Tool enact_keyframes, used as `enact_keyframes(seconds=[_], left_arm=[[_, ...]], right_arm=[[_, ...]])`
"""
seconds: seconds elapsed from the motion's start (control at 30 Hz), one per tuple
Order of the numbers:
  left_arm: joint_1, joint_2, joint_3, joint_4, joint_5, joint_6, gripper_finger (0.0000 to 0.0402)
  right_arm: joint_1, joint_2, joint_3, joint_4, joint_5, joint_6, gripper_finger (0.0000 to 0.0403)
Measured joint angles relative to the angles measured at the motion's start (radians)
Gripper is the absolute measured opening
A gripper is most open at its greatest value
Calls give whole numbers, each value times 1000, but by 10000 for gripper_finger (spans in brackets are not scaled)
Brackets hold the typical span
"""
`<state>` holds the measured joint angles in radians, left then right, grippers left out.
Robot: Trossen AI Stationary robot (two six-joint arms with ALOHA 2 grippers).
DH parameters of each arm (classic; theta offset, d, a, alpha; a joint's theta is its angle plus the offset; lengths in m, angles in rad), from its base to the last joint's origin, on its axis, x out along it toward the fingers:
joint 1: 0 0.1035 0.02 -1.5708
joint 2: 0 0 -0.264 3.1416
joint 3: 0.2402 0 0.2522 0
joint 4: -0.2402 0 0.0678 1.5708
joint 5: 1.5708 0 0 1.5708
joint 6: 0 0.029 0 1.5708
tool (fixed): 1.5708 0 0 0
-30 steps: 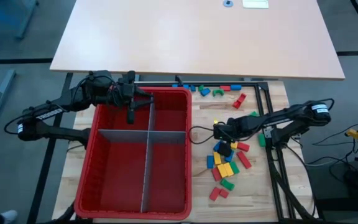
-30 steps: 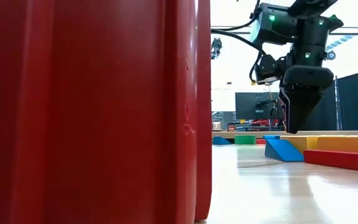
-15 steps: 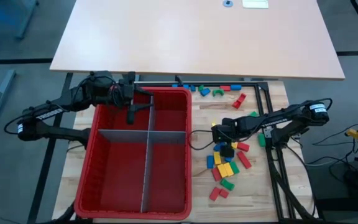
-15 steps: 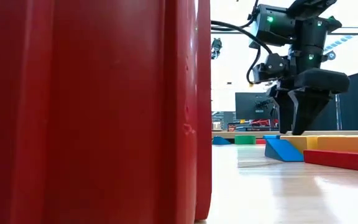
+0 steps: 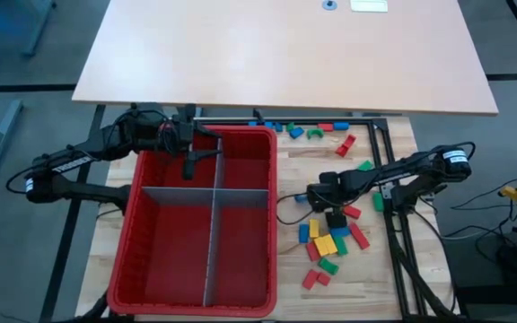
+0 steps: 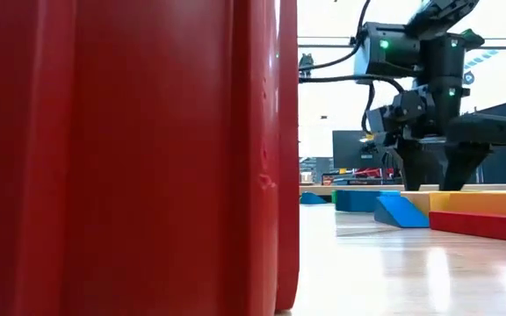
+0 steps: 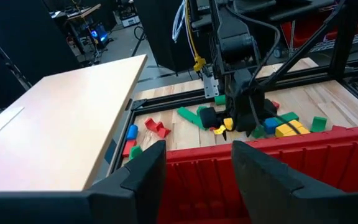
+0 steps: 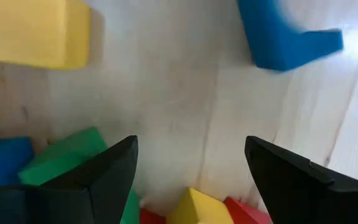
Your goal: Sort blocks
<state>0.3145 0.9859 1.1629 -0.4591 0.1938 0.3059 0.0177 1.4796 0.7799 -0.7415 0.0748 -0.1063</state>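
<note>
The right gripper (image 5: 334, 218) has dropped lower and spread wide, empty, over the blocks (image 5: 328, 240). It should straddle one block squarely before closing. The left gripper (image 5: 189, 157) waits open over the red bin (image 5: 201, 303).

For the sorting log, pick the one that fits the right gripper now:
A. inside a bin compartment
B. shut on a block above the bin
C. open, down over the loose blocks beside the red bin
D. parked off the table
C: the right gripper stands over the pile of blocks to the right of the red bin, and the right wrist view shows its fingers spread with bare wood between them.
</note>
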Motion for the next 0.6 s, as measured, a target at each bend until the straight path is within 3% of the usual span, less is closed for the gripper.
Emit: enact_keyframes(seconds=[0.6], left_arm=[[0,0,0,12,-4,-17,163]], right_arm=[[-8,-4,62,175,86,-70,289]])
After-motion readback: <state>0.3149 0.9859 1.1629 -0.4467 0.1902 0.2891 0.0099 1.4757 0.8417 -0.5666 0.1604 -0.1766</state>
